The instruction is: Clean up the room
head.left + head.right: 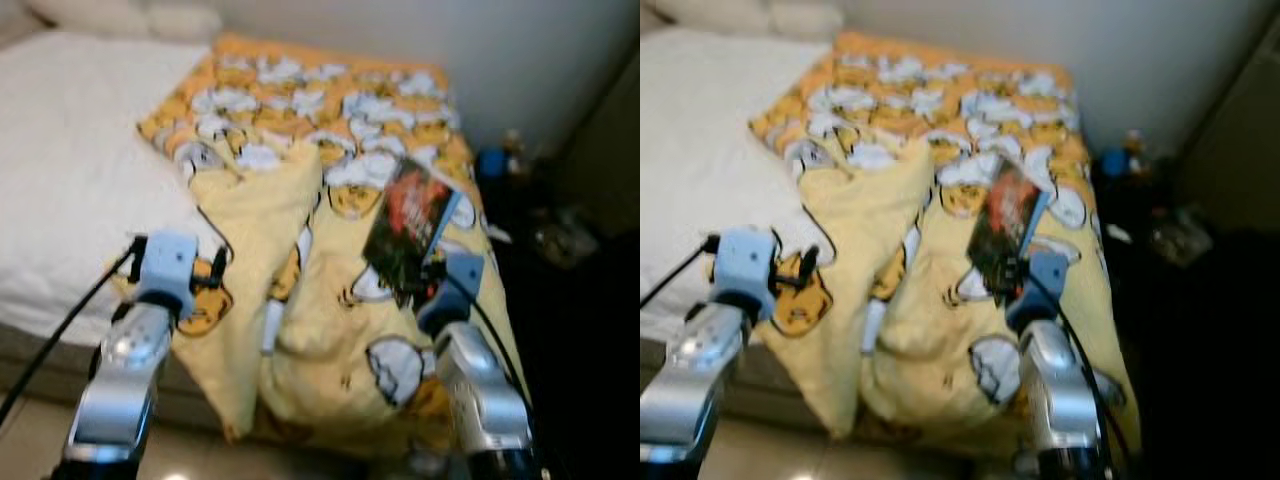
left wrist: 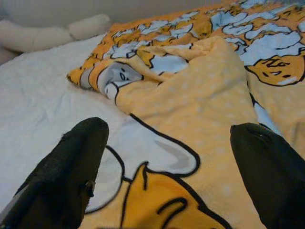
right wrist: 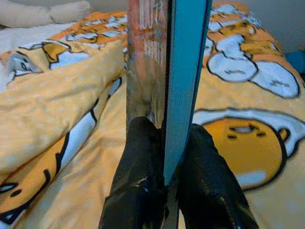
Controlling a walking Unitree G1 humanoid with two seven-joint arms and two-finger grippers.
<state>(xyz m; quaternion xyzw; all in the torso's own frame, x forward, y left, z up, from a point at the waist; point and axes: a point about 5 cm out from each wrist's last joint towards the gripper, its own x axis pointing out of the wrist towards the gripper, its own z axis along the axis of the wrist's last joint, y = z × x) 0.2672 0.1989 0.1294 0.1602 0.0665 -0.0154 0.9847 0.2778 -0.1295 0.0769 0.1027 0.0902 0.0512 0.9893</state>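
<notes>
A thin book (image 1: 412,228) with a dark red cover and blue back stands on edge over the yellow cartoon blanket (image 1: 330,330). My right gripper (image 3: 166,157) is shut on the book's (image 3: 183,71) lower edge, one black finger on each side. The blanket is crumpled, with a folded flap (image 1: 255,215) lying across the bed. My left gripper (image 2: 167,167) hovers open just above the blanket's near left corner (image 2: 162,205), its two fingers (image 2: 71,167) wide apart with nothing between them.
The bed has a white sheet (image 1: 70,170) on its left half and pillows (image 1: 130,15) at the head. A dark cluttered nightstand area (image 1: 540,220) with a blue object (image 1: 490,160) lies right of the bed. Pale floor (image 1: 30,440) runs along the bed's near side.
</notes>
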